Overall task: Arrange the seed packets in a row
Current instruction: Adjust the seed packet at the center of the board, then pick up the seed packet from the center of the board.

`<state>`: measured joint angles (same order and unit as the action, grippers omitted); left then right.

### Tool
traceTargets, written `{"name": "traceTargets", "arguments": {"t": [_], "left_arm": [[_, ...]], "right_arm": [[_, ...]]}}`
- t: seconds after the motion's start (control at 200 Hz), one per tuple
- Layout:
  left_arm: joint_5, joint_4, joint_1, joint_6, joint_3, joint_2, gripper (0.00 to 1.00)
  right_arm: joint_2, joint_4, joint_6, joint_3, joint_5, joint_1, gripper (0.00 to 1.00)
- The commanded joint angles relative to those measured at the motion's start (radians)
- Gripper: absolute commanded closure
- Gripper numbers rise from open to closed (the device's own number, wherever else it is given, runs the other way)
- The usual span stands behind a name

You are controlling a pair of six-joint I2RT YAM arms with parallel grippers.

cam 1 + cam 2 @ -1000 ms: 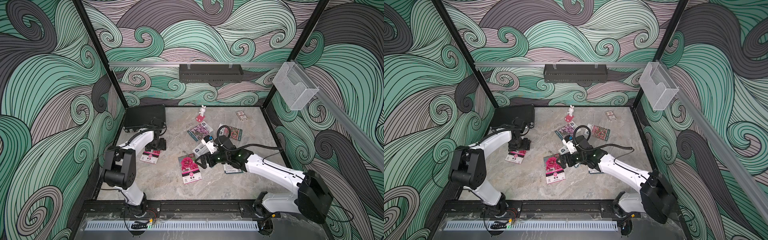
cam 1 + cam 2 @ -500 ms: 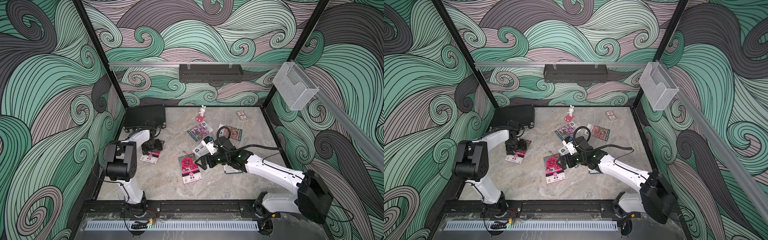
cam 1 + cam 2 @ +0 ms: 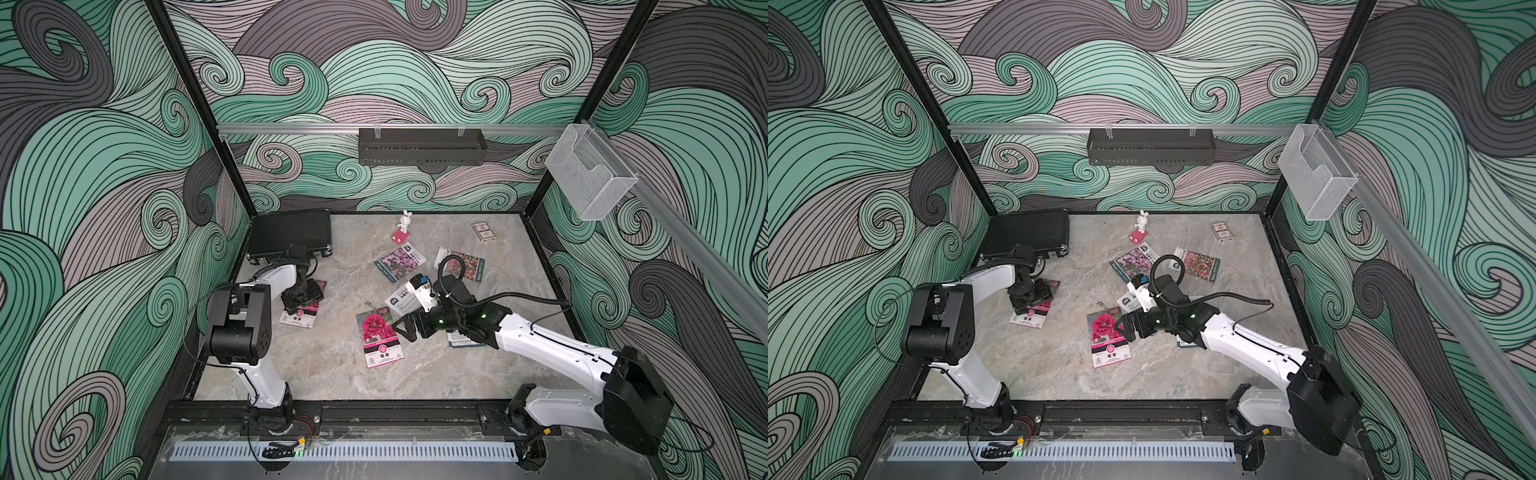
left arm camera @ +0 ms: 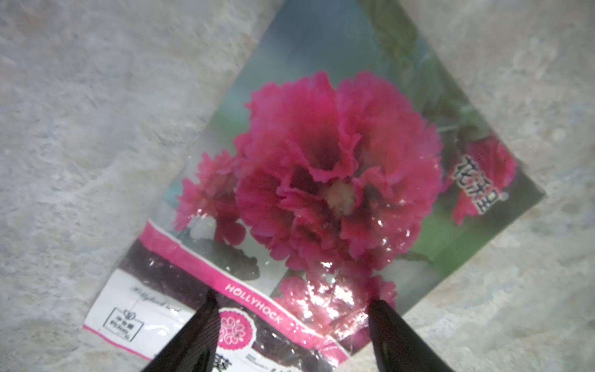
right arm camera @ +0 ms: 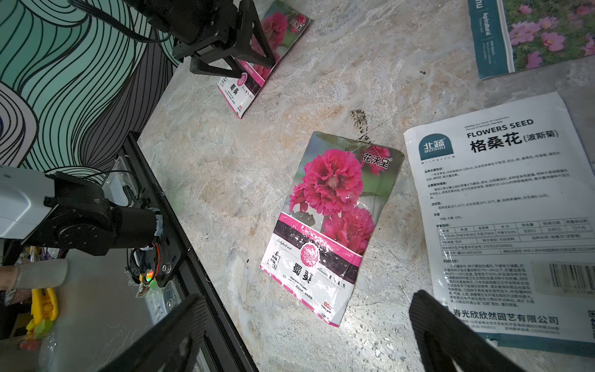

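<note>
Left gripper [image 4: 293, 298]: jaws spread fairly wide, nothing clasped; fingertips [image 4: 206, 309] down at the banded end of the left hollyhock packet [image 3: 299, 319]; touching or just above, cannot tell.
Right gripper [image 5: 306, 296]: jaws at full spread, empty, poised well above the table by the right edge of the centre hollyhock packet [image 3: 379, 334].
Packets, in a top view: left hollyhock packet left of centre, near the black case [image 3: 291, 235]; centre hollyhock packet mid-frame; face-down white packet [image 3: 404, 300] just up and right of it; purple cosmos packet [image 3: 400, 262] and red-pink packet [image 3: 461, 264] higher up; sixth packet [image 3: 459, 341] mostly hidden under the right arm.
Layout: scattered at mixed angles on the marble tabletop [image 3: 332, 374], the middle ones close together, no row formed.
Step in hand: probably early, with each arm lining up on one hollyhock packet.
Next move: probably closing on an edge or lifted corner, or pressing and sliding, since the glossy film lies flush with the marble; then turning each packet square beside its neighbour.
Risk: slick wrapper may slip out of a shallow pinch.
</note>
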<state>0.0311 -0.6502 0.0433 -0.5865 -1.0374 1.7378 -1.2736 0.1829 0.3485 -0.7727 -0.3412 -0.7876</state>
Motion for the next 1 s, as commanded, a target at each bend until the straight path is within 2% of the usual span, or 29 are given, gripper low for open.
{"name": "traceTargets", "arguments": {"t": [0.0,0.445,0.67,0.77,0.861,0.906,0.996], "left_arm": [[-0.033,-0.017,-0.013,-0.054,0.039,0.0,0.26],[-0.041,0.023,-0.057,-0.099,0.141,-0.083,0.26],[-0.026,0.005,-0.07,-0.087,0.145,-0.131,0.25],[0.013,-0.042,-0.069,-0.054,0.089,-0.184,0.22],[0.038,-0.119,-0.068,-0.006,-0.026,-0.241,0.18],[0.041,-0.162,-0.066,0.016,-0.09,-0.265,0.13],[0.035,-0.208,-0.062,0.043,-0.173,-0.324,0.12]], "right_arm": [[0.006,0.0,-0.007,0.007,0.01,-0.006,0.0],[-0.018,0.013,0.002,0.003,0.017,-0.006,0.0],[-0.035,0.009,0.01,0.003,0.024,-0.006,0.0],[-0.045,0.008,0.017,0.0,0.03,-0.006,0.0],[-0.053,0.015,0.026,-0.005,0.037,-0.006,0.01],[-0.058,0.022,0.034,-0.01,0.037,-0.006,0.01],[-0.071,0.038,0.064,-0.017,0.035,-0.006,0.02]]}}
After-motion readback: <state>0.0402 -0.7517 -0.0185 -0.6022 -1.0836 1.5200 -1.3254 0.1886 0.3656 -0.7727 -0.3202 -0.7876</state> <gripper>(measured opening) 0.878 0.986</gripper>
